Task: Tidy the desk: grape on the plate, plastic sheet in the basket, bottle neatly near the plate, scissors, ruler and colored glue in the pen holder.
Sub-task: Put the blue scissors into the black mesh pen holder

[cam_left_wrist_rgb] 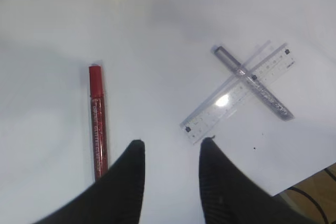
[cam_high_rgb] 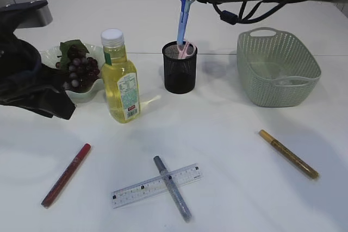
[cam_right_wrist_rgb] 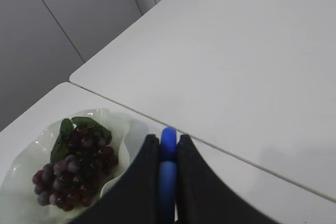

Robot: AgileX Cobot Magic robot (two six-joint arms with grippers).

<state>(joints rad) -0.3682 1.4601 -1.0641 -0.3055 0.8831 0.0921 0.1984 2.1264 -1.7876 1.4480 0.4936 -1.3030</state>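
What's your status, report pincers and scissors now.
Right pincer shut on blue-handled scissors, tips inside black mesh pen holder. Left pincer open, empty. Nothing blocking.

the right arm reaches in from the upper right, held high across the middle of the worktop (cam_high_rgb: 217,123), and the right gripper (cam_right_wrist_rgb: 168,153) has its jaws pinched tight on the scissors (cam_high_rgb: 184,23). the left gripper (cam_left_wrist_rgb: 170,148) hangs low at the left edge, jaws spread apart, gripping nothing.
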